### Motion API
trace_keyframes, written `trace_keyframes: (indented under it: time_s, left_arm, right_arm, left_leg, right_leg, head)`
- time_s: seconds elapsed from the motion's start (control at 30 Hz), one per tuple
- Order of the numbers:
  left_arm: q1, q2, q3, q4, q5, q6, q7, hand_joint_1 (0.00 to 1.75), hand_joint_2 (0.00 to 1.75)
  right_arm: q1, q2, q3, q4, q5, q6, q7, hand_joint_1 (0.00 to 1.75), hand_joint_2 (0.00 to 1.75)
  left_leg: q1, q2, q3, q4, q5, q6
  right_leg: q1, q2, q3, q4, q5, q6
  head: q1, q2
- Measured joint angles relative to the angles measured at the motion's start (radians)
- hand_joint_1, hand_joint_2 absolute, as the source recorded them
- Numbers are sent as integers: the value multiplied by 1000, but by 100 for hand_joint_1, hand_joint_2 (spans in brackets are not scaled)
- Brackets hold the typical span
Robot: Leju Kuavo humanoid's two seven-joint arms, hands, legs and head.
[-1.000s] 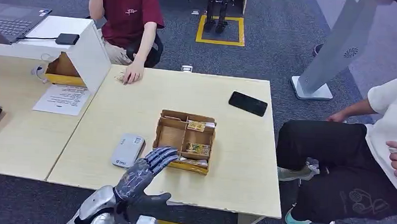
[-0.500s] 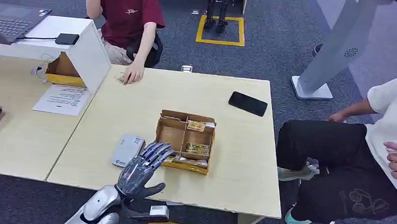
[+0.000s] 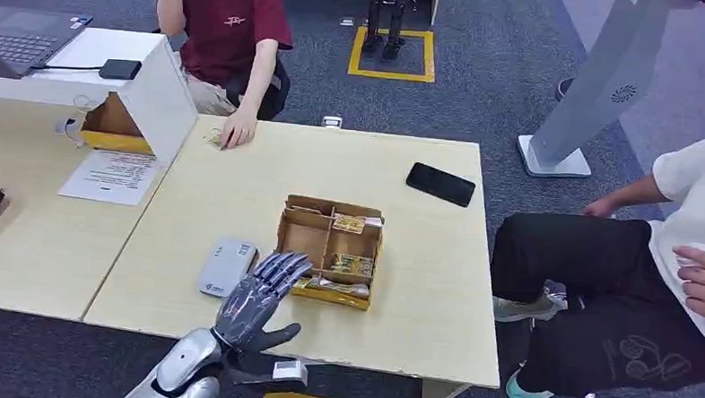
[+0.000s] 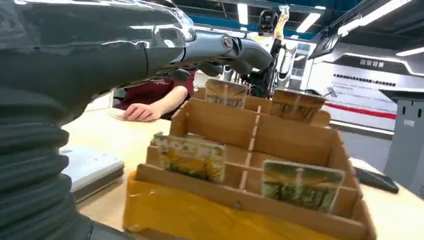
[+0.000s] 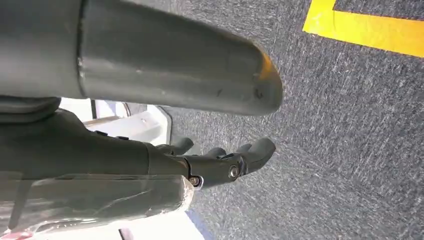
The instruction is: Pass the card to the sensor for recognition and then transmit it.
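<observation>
A brown cardboard box [image 3: 329, 249] with compartments stands mid-table and holds several picture cards [image 3: 349, 223]. The grey card sensor [image 3: 226, 267] lies flat just left of it. My left hand [image 3: 257, 296] hovers open with fingers spread over the table's near edge, fingertips at the box's near left corner, between sensor and box. In the left wrist view the fingers [image 4: 227, 48] reach over the box [image 4: 250, 200], above the upright cards [image 4: 190, 156]; nothing is held. My right hand [image 5: 215, 162] hangs over grey carpet with fingers open and extended, empty.
A person in a red shirt sits at the far side, one hand [image 3: 236, 127] resting on the table. Another person [image 3: 651, 266] sits at the right. A black phone [image 3: 440, 183] lies far right on the table. A white stand [image 3: 129, 86] and paper [image 3: 112, 176] sit left.
My left hand came down and shifted slightly left, then edged slightly right toward the box corner. Its fingers stay spread and empty.
</observation>
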Motion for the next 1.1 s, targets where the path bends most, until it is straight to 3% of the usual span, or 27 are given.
trace_keyframes:
  time_s: [0.27,1.1]
  left_arm:
    - [-40,-37,2,13,-23,13,34,0,175]
    - [-69,-66,48,140,-51,61,56,0,175]
  right_arm:
    - [-1,0,-1,0,7,0,-8,0,0]
    - [-1,2,-7,0,25,0,-10,0,0]
  left_leg:
    - [0,0,0,0,0,0]
    - [0,0,0,0,0,0]
  right_leg:
    - [0,0,0,0,0,0]
    - [0,0,0,0,0,0]
  head:
    - [0,0]
    - [0,0]
